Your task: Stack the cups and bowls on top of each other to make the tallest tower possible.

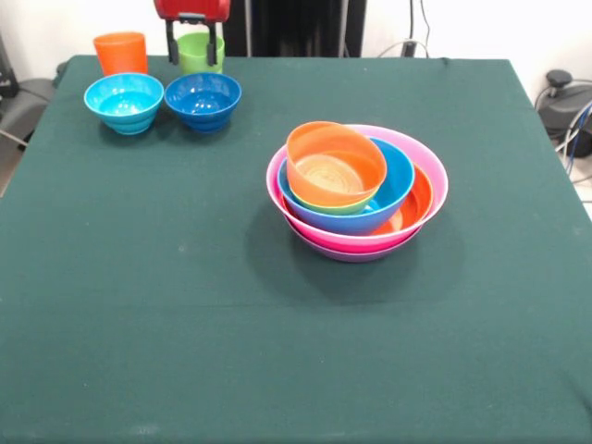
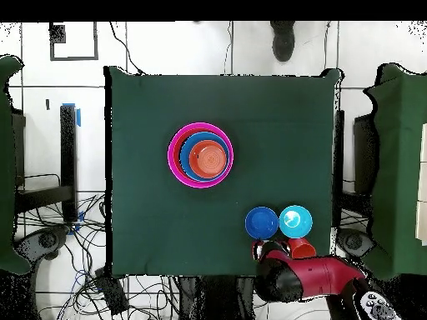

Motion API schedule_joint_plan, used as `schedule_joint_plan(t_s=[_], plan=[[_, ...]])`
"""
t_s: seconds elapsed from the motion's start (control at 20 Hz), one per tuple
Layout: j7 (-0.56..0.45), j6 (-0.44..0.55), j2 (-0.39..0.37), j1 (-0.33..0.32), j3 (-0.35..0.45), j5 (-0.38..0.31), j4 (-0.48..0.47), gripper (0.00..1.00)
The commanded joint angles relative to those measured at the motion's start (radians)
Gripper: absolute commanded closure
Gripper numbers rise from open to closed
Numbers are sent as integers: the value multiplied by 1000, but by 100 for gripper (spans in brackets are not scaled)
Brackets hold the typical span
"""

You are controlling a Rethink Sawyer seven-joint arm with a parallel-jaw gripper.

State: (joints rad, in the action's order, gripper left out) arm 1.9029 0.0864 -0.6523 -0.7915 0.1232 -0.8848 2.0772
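Note:
The tower (image 1: 357,190) stands right of the table's middle: a purple bowl (image 1: 356,255) at the bottom, then a pink bowl (image 1: 435,176), a large orange bowl (image 1: 421,199) and a large blue bowl (image 1: 400,180). A lime green rim (image 1: 342,209) shows under a small orange bowl (image 1: 335,165), which sits tilted on top. At the far left edge stand the orange cup (image 1: 120,53) and the lime green cup (image 1: 199,51). My gripper (image 1: 192,57) is open, hanging right at the green cup with a finger (image 1: 172,46) on its left side. From overhead, the tower (image 2: 201,156) and the orange cup (image 2: 300,247) show; the arm hides the green cup.
A small light blue bowl (image 1: 124,100) and a small dark blue bowl (image 1: 203,99) sit side by side just in front of the cups. The red arm (image 2: 308,279) lies over the table's edge by the cups. The green table (image 1: 185,305) ends close behind them.

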Motion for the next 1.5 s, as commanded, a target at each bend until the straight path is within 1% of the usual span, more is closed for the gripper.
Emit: schedule_joint_plan(t_s=[0.05,0.2,0.5,0.55,0.65,0.75,0.85,1.0,1.5], plan=[[66,-16,41,-9,66,20,-79,0],[46,8,33,-37,92,25,-71,0],[3,40,47,-99,144,18,-75,0],[-15,55,50,-122,163,18,-77,0],[-25,62,51,-135,168,10,-78,0],[-20,60,47,-132,166,7,-78,0],[19,20,38,-79,119,-11,-89,0],[42,-8,34,-43,83,-21,-87,0],[36,2,39,-45,94,-10,-90,0]])
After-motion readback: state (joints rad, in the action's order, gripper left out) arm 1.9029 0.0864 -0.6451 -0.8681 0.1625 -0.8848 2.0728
